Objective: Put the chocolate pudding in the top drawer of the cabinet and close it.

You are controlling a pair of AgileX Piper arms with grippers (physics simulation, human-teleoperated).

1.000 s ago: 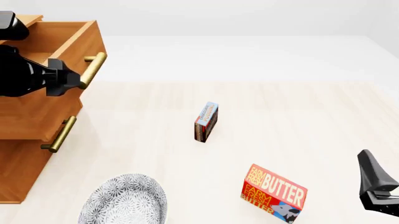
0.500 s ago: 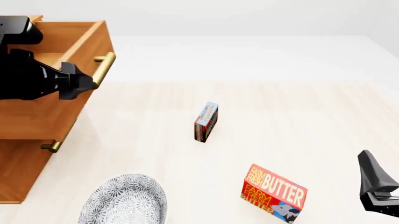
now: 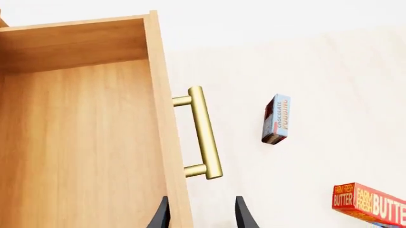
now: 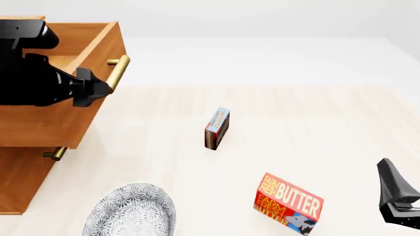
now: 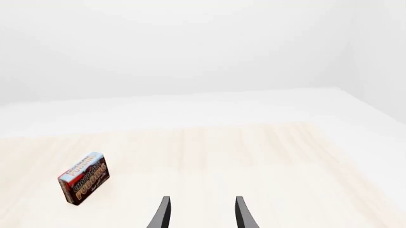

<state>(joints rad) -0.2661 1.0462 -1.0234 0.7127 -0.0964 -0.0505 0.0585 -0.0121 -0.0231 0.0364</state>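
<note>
Nearby, a butter box [image 4: 288, 204] and plate [image 4: 131, 211] flank the chocolate pudding [image 4: 217, 128].

Chocolate pudding on the table, top drawer pulled open

The chocolate pudding [image 4: 217, 128] is a small thin box, light blue at the top and dark brown and red below, standing on a narrow edge near the middle of the table [image 4: 315, 113], well apart from the cabinet [image 4: 19, 172]. The cabinet is orange-brown wood and stands at the left of the front view. Its top drawer [image 3: 82, 137] is pulled far out, its bare wooden inside showing in the left wrist view, and its horizontal brass bar handle [image 3: 204, 132] is on the drawer front facing the pudding.
</note>
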